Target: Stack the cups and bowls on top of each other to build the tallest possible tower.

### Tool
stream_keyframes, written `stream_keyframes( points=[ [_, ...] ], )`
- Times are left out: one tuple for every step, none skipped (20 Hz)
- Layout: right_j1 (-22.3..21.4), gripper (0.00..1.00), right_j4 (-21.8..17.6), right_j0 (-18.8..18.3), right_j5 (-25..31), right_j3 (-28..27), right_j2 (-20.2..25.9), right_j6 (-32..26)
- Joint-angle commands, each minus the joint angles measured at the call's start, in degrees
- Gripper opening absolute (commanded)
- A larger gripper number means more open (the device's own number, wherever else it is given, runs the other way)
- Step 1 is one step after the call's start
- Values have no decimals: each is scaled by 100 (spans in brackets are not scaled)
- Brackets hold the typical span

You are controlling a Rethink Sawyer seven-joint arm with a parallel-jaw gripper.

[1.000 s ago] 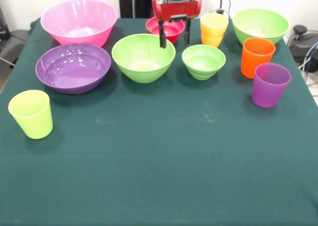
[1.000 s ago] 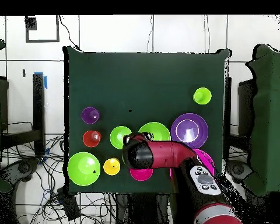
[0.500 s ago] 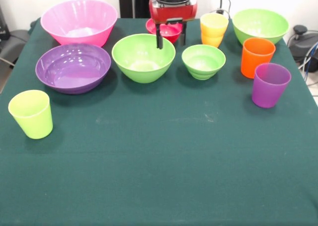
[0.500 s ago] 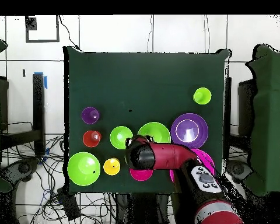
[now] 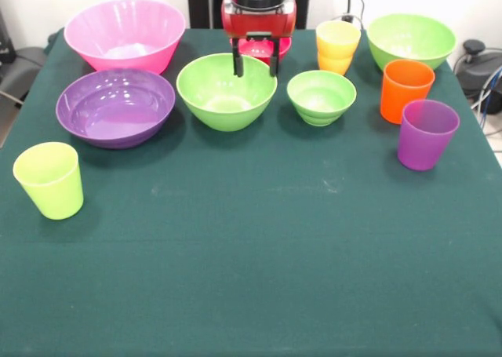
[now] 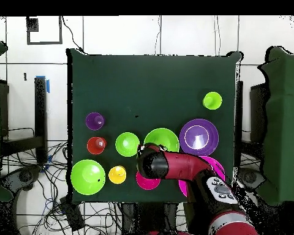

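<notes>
My gripper [image 5: 256, 63] hangs open and empty over the far rim of the middle lime green bowl [image 5: 226, 90]. The small red bowl [image 5: 263, 47] sits just behind it, partly hidden. To the left stand the pink bowl [image 5: 125, 34] and the purple bowl [image 5: 115, 106]. To the right are the small green bowl [image 5: 321, 96] and the large green bowl [image 5: 411, 39]. The yellow-orange cup [image 5: 338, 47], orange cup [image 5: 406, 90], purple cup [image 5: 426, 133] and lime cup [image 5: 49, 180] each stand alone. No tower is in view. Overhead, the arm [image 6: 174, 165] covers the gripper.
A dark green cloth [image 5: 259, 255] covers the table, and most of the bowls and cups sit in its far half. Cables and dark gear lie beyond the right edge [image 5: 478, 63]. In the overhead view the arm crosses part of the pink bowl [image 6: 215, 166].
The gripper has slid left in the front view, from over the small red bowl to the middle green bowl's far rim. It stays open. No bowl or cup has moved.
</notes>
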Motion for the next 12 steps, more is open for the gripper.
stream_keyframes(
  points=[
    [276, 100, 57, -103, -438, 4, 127, 943],
    [290, 100, 30, -101, -496, 30, 117, 990],
    [314, 100, 26, -91, -530, 29, 103, 1037],
    [317, 100, 37, -68, -584, 59, 66, 1112],
    [320, 100, 48, -44, -639, 89, 30, 1186],
    [301, 100, 84, -3, -700, 140, -29, 1292],
    [295, 100, 154, 47, -757, 165, -95, 1420],
    [300, 100, 229, 90, -842, 208, -153, 1568],
    [340, 100, 304, 113, -922, 209, -172, 1690],
    [358, 100, 359, 74, -970, 249, -116, 1780],
    [351, 100, 453, 89, -949, 241, -106, 1873],
    [286, 100, 500, 86, -935, 322, -85, 1949]
  ],
)
